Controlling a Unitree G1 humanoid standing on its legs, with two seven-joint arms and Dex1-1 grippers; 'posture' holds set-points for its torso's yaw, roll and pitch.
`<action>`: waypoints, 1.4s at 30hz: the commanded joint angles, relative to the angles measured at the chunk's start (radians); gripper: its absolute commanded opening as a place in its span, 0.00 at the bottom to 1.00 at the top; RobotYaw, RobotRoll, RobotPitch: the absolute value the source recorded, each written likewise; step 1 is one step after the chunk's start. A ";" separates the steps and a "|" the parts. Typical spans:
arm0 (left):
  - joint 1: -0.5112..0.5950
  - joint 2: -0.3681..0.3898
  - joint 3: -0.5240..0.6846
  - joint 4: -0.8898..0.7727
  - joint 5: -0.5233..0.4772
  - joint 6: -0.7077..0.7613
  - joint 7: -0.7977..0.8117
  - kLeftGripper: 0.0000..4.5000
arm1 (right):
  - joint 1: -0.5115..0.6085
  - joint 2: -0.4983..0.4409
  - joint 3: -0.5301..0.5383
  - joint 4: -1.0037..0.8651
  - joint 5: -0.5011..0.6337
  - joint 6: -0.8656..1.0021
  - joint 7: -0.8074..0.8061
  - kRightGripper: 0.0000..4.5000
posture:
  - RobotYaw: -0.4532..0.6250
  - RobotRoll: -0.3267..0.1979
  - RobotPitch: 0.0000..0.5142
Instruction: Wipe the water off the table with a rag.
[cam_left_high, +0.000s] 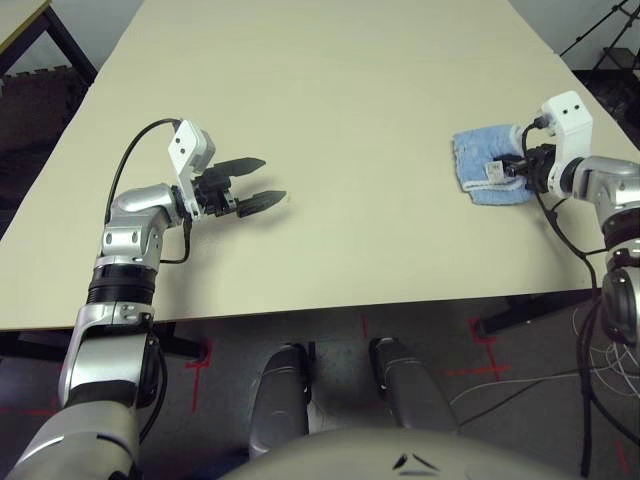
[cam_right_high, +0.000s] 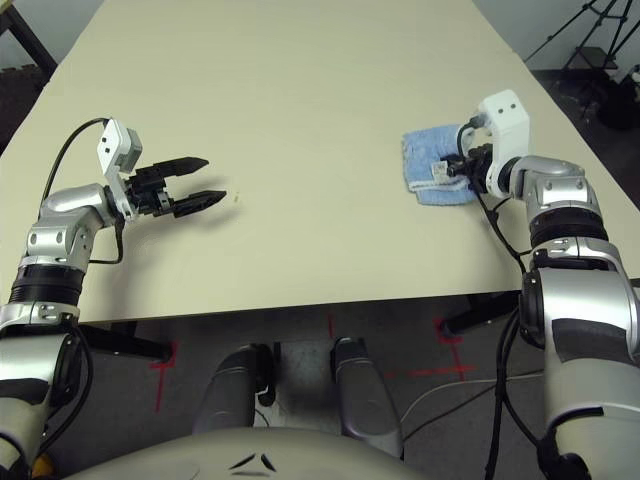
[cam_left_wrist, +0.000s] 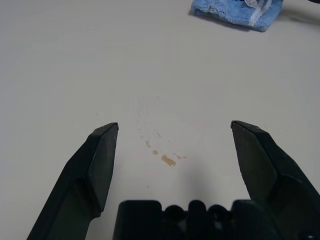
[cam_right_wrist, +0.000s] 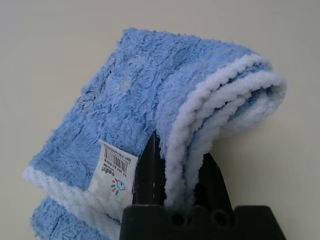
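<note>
The light blue rag (cam_left_high: 488, 160) lies folded on the beige table (cam_left_high: 350, 80) at the right, its white label (cam_right_wrist: 114, 172) facing up. My right gripper (cam_left_high: 515, 168) is shut on the rag's white-edged fold (cam_right_wrist: 210, 115), which sits pinched between the two fingers. My left gripper (cam_left_high: 262, 182) hangs open just above the table at the left, nothing between its fingers (cam_left_wrist: 97, 160). Small orange-brown drops of water (cam_left_wrist: 167, 160) lie on the table just ahead of it, with faint streaks beyond them.
The table's front edge (cam_left_high: 330, 305) runs much nearer my body than both grippers. Another table's corner (cam_left_high: 20, 20) shows at the far left and a tripod (cam_left_high: 610, 30) at the far right. Cables (cam_left_high: 520, 385) trail on the floor by the right arm.
</note>
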 joint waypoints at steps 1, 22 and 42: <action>0.013 0.009 0.006 -0.007 0.009 -0.001 0.012 1.00 | -0.005 -0.007 0.003 0.016 -0.028 -0.048 -0.049 0.29 | 0.27 0.62 0.30; -0.027 -0.034 0.133 0.061 0.032 -0.073 0.390 1.00 | 0.059 -0.033 -0.276 -0.084 0.156 -0.275 -0.270 0.99 | 0.29 0.62 0.31; 0.098 -0.034 0.351 0.030 0.076 -0.159 0.922 1.00 | 0.200 0.040 -0.376 -0.118 0.276 -0.433 -0.232 0.99 | 0.37 0.62 0.41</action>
